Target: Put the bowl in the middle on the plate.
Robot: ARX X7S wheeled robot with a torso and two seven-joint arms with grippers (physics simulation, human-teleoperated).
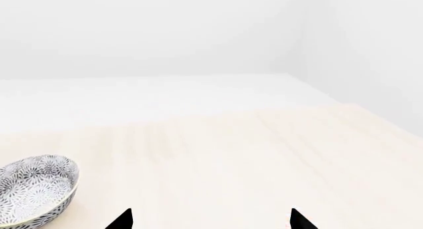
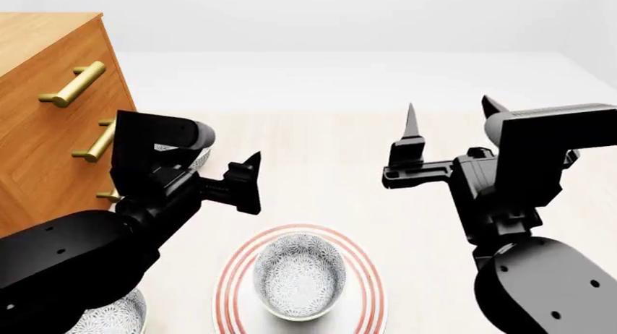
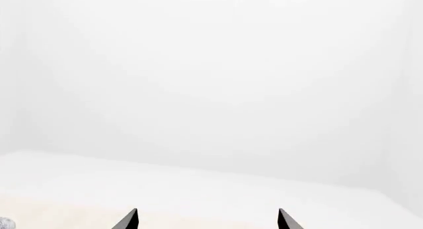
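While the bowl (image 2: 298,275) rests centred on the plate (image 2: 370,290) at 6 o'clock on the bench (image 2: 328,168), we see the left gripper (image 1: 208,220) and right gripper (image 2: 451,117) both released, grasping nothing.

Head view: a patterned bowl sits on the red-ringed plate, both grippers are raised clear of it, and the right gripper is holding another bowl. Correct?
Not quite. The right gripper is open and holds nothing, as the head view shows. The bowl does sit on the plate, and the left gripper is also clear of it.
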